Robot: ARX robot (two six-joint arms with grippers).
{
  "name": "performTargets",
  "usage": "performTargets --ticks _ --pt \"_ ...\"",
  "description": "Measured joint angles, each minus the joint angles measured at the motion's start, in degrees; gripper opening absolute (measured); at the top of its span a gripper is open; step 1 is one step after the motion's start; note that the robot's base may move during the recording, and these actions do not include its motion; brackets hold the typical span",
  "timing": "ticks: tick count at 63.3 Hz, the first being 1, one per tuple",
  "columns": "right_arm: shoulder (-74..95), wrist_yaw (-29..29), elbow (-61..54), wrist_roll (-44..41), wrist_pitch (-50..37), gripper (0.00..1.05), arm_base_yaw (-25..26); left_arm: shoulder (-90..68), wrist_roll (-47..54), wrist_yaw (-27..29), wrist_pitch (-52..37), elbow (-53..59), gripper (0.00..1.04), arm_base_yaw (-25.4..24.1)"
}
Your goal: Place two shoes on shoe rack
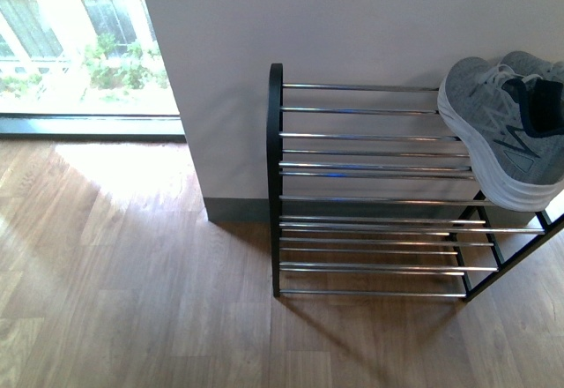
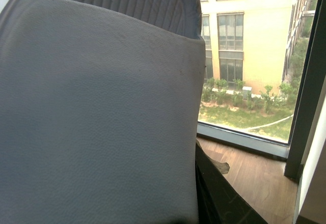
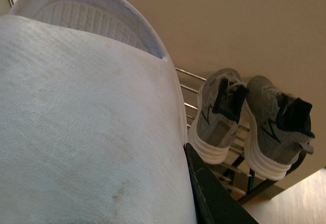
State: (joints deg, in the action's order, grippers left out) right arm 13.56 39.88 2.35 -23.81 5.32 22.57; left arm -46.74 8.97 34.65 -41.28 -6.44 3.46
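Two grey knit sneakers sit side by side on the shoe rack, toes up, seen in the right wrist view: the left sneaker just beside the right sneaker. Both show in the front view, at the rack's right end. Neither gripper's fingers are visible, so their state cannot be told. Placement is not yet complete; any retreat should stay clear of the bars.

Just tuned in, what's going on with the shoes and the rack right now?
Both grey sneakers, one and the other, already sit side by side on the top tier of the shoe rack, at its right end against the wall. The front view shows both of them at its right edge and neither arm. Each wrist view is mostly filled by a pale padded surface, so neither gripper's state can be read. Nothing is being handled.
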Motion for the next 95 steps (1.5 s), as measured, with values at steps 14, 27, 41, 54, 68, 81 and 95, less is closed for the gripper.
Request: performTargets --ticks 14,27,41,54,68,81,95 --pt "3.02 -10.1 -0.59 11.02 -22.97 0.02 -9.9 0.17 0.02 -0.13 -0.02 0.0 0.02 0.02" --pt "36.02 -30.38 2.47 16.06 -47.76 0.02 -27.69 0.24 0.02 -0.13 -0.02 0.0 0.02 0.02" --pt "69.94 -39.78 15.12 17.18 -61.16 0.02 -37.22 0.24 0.02 -0.11 -0.02 0.0 0.02 0.02" --pt "88.35 -42.64 25.88 16.41 -62.29 0.02 -39.04 0.24 0.02 -0.13 -0.02 0.0 0.02 0.02" --pt "100.54 -46.03 37.35 14.45 -60.26 0.02 -38.77 0.24 0.02 -0.13 -0.02 0.0 0.02 0.02" --pt "110.44 -47.84 47.71 10.8 -57.88 0.02 -37.68 0.24 0.02 -0.13 -0.02 0.0 0.02 0.02" --pt "118.77 -50.47 57.55 6.27 -55.74 0.02 -35.52 0.24 0.02 -0.11 -0.02 0.0 0.02 0.02"
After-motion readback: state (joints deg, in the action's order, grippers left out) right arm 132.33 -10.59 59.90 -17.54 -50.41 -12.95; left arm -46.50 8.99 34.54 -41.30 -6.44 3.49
